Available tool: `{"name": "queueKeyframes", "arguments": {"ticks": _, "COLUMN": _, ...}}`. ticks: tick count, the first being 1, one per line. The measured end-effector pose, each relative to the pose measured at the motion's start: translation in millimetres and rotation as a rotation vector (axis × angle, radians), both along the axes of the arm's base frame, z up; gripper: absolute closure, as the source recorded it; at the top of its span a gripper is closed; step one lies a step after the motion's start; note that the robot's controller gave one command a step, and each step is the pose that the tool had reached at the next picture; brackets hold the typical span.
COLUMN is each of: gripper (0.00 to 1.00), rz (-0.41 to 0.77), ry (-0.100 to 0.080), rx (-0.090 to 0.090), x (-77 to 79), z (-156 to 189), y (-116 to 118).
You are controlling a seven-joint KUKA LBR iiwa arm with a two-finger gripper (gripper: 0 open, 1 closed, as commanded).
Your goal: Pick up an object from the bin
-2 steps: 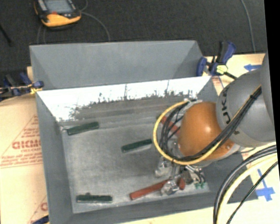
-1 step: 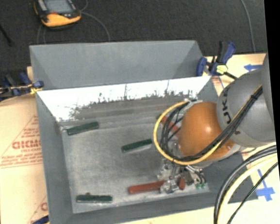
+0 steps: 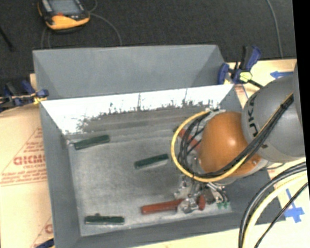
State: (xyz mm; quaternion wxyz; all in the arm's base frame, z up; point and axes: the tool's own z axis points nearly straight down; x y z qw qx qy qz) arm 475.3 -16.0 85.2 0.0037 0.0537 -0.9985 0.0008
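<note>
The gripper [image 3: 192,199] stands low in the grey bin [image 3: 59,172], at the right end of a red stick [image 3: 158,207] near the lower wall (a green stick [image 3: 151,161] lies well apart, toward the middle).

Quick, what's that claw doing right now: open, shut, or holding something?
Gripper: cannot be told. It sits at the right end of the red stick, by the front wall of the bin.
</note>
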Motion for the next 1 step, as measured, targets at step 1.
{"name": "queueKeyframes", "arguments": {"ticks": 1, "gripper": 1.0, "rz": 0.0, "ry": -0.008, "rx": 0.001, "x": 0.9, "z": 10.8, "y": 0.3}}
